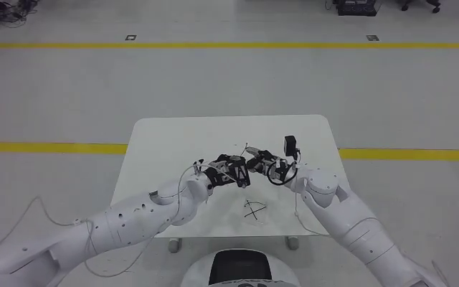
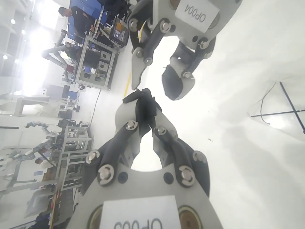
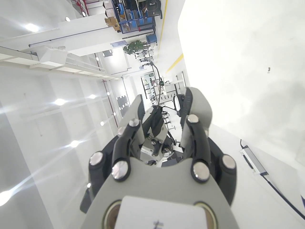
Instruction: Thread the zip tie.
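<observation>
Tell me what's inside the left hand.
A black piece sits pinched in the shut left hand; the fingers cover most of it, so zip tie or pad cannot be told.

The top view gives me flat, even light: the floor [image 1: 229, 79] is a dull mid-grey and the white table [image 1: 158, 140] stands out clearly against it. In the left wrist view, strong light pours in from the far side of the hall [image 2: 35, 67] and burns it out to white haze. The left gripper [image 2: 143, 97] reads dark against that glow, and a few thin horizontal tearing lines cut across mid-frame. In the right wrist view, ceiling lamps [image 3: 32, 27] throw star-shaped flare and the table is blown out white. Both wrist lenses bend straight lines hard, and the table's edge bows.
</observation>
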Robot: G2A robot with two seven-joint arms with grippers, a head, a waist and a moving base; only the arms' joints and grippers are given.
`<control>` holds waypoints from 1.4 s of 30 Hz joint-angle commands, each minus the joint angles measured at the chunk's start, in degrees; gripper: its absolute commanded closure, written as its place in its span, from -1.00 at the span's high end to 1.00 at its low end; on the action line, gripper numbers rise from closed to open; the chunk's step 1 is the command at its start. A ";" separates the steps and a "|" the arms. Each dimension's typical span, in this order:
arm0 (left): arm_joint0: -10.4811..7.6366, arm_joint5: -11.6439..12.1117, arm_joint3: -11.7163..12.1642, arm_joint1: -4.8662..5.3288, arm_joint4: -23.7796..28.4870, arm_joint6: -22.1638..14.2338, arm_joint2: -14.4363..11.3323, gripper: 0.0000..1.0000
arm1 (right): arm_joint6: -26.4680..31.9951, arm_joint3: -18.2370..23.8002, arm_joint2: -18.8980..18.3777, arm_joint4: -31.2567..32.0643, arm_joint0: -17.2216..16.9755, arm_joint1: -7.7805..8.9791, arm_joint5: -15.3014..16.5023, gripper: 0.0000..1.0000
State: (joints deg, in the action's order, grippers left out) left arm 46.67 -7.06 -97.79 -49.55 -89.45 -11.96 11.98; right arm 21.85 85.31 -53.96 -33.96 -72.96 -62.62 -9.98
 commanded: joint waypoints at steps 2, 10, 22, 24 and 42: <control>0.84 1.04 0.15 0.66 2.59 0.88 2.25 -1.00 | 0.01 0.26 -1.18 0.91 -1.05 0.20 0.60 1.00; 3.41 11.73 2.33 3.36 18.84 8.18 9.68 -1.00 | 0.42 1.17 -3.90 2.66 -3.31 0.68 1.20 1.00; 3.59 16.11 5.31 3.15 30.45 5.96 13.08 -1.00 | 0.28 1.10 -4.29 2.91 -3.59 0.71 1.81 1.00; 3.13 22.83 7.69 3.01 39.85 3.46 14.46 -1.00 | 1.28 0.76 -5.65 4.20 -4.17 1.04 2.93 1.00; -1.23 26.37 10.23 3.50 63.22 -2.61 10.80 -1.00 | 16.69 -0.77 -11.34 7.27 -6.41 2.87 7.10 1.00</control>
State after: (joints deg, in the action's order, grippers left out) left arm 45.27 19.48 -87.71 -46.04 -26.85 -14.78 22.71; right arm 38.52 84.54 -65.30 -26.69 -79.37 -59.75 -2.87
